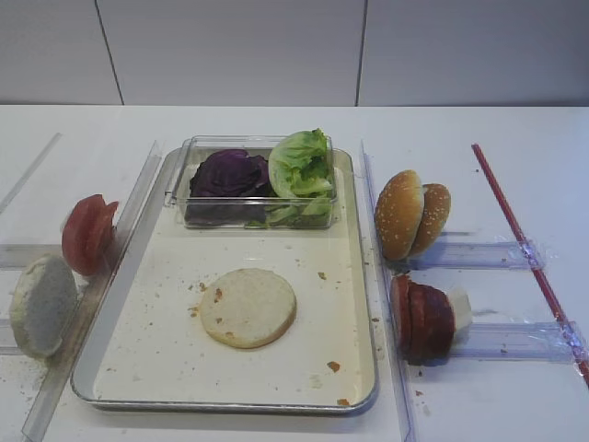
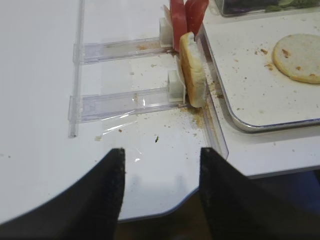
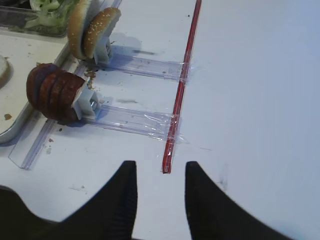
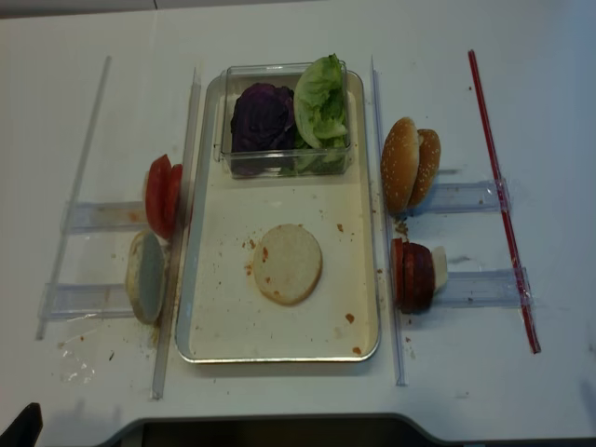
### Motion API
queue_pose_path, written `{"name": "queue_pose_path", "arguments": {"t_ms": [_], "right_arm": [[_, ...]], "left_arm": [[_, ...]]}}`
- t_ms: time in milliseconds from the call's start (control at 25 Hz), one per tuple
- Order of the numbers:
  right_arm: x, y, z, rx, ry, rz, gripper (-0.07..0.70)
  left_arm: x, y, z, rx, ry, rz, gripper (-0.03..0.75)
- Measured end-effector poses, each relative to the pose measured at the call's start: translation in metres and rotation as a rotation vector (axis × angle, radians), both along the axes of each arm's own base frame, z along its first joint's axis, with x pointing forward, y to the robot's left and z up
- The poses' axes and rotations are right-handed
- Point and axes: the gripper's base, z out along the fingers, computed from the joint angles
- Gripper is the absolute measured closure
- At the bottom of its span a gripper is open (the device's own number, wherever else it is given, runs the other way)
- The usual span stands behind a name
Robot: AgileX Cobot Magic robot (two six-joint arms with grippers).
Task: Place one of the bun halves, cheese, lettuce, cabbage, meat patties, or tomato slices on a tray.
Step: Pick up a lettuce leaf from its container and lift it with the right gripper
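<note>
Red tomato slices (image 1: 87, 232) and a pale bun half (image 1: 41, 306) stand in clear racks left of my tray (image 1: 147, 368), which holds one flat bun disc (image 1: 248, 308); lettuce (image 1: 302, 164) and cabbage (image 1: 230, 173) share its clear box (image 1: 184, 184). Right: sesame buns (image 1: 410, 214) and meat patties (image 1: 421, 319). Both my left pincer (image 2: 161, 185) and right pincer (image 3: 160, 195) gape empty over bare tabletop (image 3: 260, 100).
</note>
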Motion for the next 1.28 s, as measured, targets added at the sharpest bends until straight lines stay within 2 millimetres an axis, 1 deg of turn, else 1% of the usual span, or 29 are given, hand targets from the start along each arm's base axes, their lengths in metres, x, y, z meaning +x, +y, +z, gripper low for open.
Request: {"name": "queue_pose_path", "arguments": {"t_ms": [360,480,560,640,720,880,1000,1040,1120,1280], "right_arm": [[0.001,0.000,0.000,0.017,0.008,-0.011,0.363],[0.010,0.001,0.000,0.053,0.087,-0.039,0.363],[0.018,0.002,0.005,0.071,0.154,-0.048,0.362],[0.029,0.005,0.014,0.097,0.214,-0.046,0.344],[0.040,0.009,0.025,0.123,0.259,-0.037,0.302],[0.067,0.015,0.051,0.176,0.332,-0.035,0.174],[0.090,0.017,0.070,0.180,0.368,-0.040,0.062],[0.098,0.018,0.076,0.179,0.381,-0.042,0.039],[0.115,0.019,0.086,0.177,0.403,-0.044,0.006],[0.155,0.023,0.103,0.162,0.504,-0.041,-0.009]], "left_arm": [[0.000,0.000,0.000,0.000,0.000,0.000,0.384],[0.000,0.000,0.000,0.000,0.000,0.000,0.384],[0.000,0.000,0.000,0.000,0.000,0.000,0.384],[0.000,0.000,0.000,0.000,-0.001,0.000,0.384],[0.000,0.000,0.000,0.000,-0.001,0.000,0.384],[0.000,0.000,0.000,0.000,-0.002,0.000,0.384],[0.000,0.000,0.000,0.000,-0.002,0.000,0.384],[0.000,0.000,0.000,0.000,-0.002,0.000,0.384],[0.000,0.000,0.000,0.000,-0.002,0.000,0.384],[0.000,0.000,0.000,0.000,-0.002,0.000,0.384]]}}
